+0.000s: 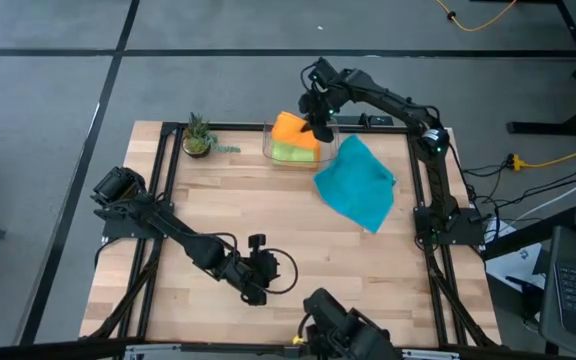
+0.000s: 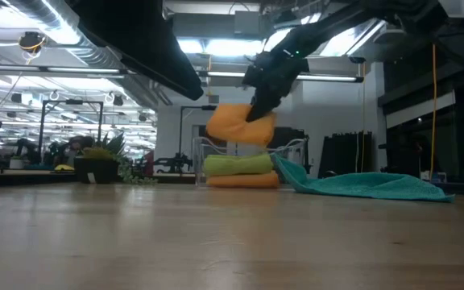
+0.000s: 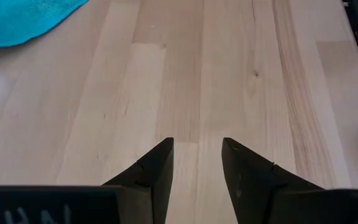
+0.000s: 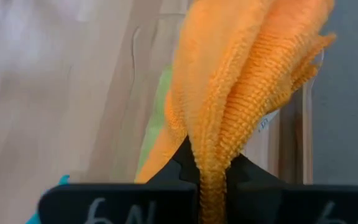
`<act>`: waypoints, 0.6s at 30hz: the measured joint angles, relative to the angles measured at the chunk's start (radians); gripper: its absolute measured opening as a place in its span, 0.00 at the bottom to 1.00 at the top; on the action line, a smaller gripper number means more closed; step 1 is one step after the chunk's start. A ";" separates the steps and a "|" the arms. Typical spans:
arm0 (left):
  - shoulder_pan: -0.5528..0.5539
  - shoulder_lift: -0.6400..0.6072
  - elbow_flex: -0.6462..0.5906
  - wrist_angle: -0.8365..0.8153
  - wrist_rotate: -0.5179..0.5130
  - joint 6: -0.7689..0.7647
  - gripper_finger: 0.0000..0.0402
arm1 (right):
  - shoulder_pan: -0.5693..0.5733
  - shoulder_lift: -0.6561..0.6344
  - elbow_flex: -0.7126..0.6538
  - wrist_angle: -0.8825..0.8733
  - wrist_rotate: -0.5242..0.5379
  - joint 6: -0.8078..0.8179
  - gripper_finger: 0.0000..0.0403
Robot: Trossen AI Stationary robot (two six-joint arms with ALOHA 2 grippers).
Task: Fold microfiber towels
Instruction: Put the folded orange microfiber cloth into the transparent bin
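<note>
Right gripper (image 1: 319,127) pinches an orange towel (image 1: 293,128) above the clear bin (image 1: 268,148). Teal towel (image 1: 358,184) lies beside the bin. Left gripper (image 3: 197,152) hangs open over bare table (image 1: 218,200).

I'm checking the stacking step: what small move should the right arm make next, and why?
Probably lower a little, then open. The right tool pinches a folded orange towel hanging just above the green towel stacked in the bin, so it is not yet resting on the pile.
</note>
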 joint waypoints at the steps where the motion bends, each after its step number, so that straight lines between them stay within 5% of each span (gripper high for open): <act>1: 0.000 0.000 0.000 0.000 0.000 0.001 0.32 | 0.002 0.002 0.000 -0.006 0.006 -0.009 0.03; 18: 0.000 0.000 0.000 0.000 -0.001 0.026 0.32 | 0.034 0.015 -0.038 -0.074 -0.026 -0.135 0.03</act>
